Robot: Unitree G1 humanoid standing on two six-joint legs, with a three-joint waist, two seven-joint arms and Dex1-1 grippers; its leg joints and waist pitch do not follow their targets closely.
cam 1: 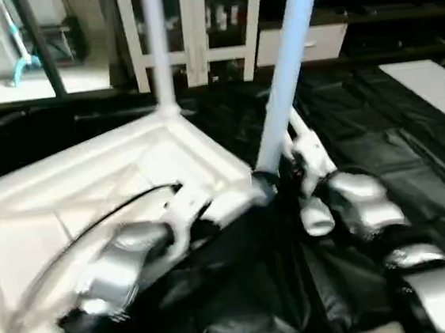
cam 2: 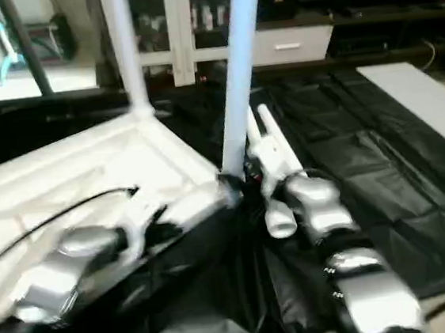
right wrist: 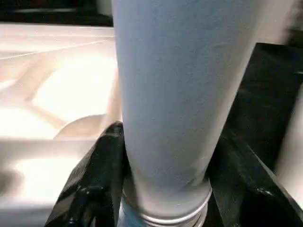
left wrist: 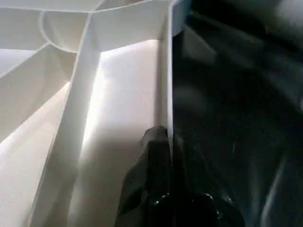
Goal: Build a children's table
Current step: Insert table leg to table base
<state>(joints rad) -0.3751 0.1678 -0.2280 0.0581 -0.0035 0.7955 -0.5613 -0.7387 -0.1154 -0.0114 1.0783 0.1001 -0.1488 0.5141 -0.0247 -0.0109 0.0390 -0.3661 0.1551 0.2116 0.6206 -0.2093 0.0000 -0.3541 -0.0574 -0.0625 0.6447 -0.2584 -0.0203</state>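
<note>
Left gripper [left wrist: 168,156]: fingers together, clamped on the thin side rim of the tabletop [cam 1: 75,206], one black finger [left wrist: 151,161] on the inner face of the rim, the other on the outer face above the black sheet [cam 1: 397,156].

Right gripper [right wrist: 165,189]: fingers apart at about half width, closed around the base of a white leg [cam 1: 284,72]; one black finger [right wrist: 102,175] pressed to each side of the tube, a ribbed metal collar visible at the tube's lower end, just below the grip.

Tabletop: lying underside up, raised ribs and a round socket wall visible on the underside; occupying the 9 o'clock half of the head view, its near corner at about centre.

Held leg: standing nearly upright at the tabletop's near corner, leaning slightly toward 1 o'clock, upper end cut off by the picture's edge. Whether seated in the corner socket: cannot tell.

Second leg [cam 1: 158,46]: standing upright at the tabletop's far corner, toward 11 o'clock of centre.

Short white piece just beside the right gripper: the gripper's own housing.

White cabinet [cam 1: 192,26] with glazed doors at 12 o'clock, beyond the sheet; pale flat panel [cam 1: 437,88] on the sheet at 3 o'clock.

Brands, labels, writing: none legible
</note>
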